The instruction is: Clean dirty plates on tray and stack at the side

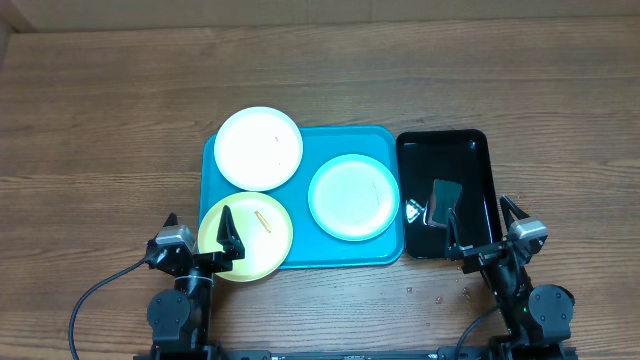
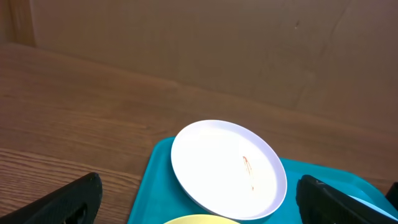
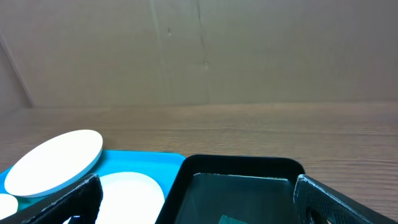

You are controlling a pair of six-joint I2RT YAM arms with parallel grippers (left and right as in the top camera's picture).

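- Wood-grain table (image 1: 100,120) fills the overhead view, and a plain brown wall (image 2: 186,37) stands behind it in both wrist views.
- The tray (image 1: 340,140) lies at the middle of the table, with all three plates on it and the white and yellow-green ones touching.
- The white plate (image 1: 258,148) sits at the far left corner, overhanging the rim, and carries a thin orange smear.
- The mint-blue plate (image 1: 353,198) lies flat in the right half and has a faint thin streak.
- The yellow-green plate (image 1: 262,240) sits at the near left corner, hanging over the edge, with an orange streak on it.
- A black tray (image 1: 475,150) lies just beside the turquoise one on its right. It holds a dark greenish pad (image 1: 443,200), perhaps a sponge or cloth; I cannot tell which.
- The left claw (image 1: 200,232) is released, spread wide and empty. One finger overlaps the yellow-green plate from above; I cannot tell whether it touches.
- The right claw (image 1: 483,228) is also released and empty, at the near end of the black tray.
- Judgement: cleaning has not begun, since all three plates show smears and none is stacked at the side.
- The next move likely calls for the right claw to reach forward and down onto the pad, closing on it squarely, while the left claw steadies a smeared plate without tipping it off the rim.
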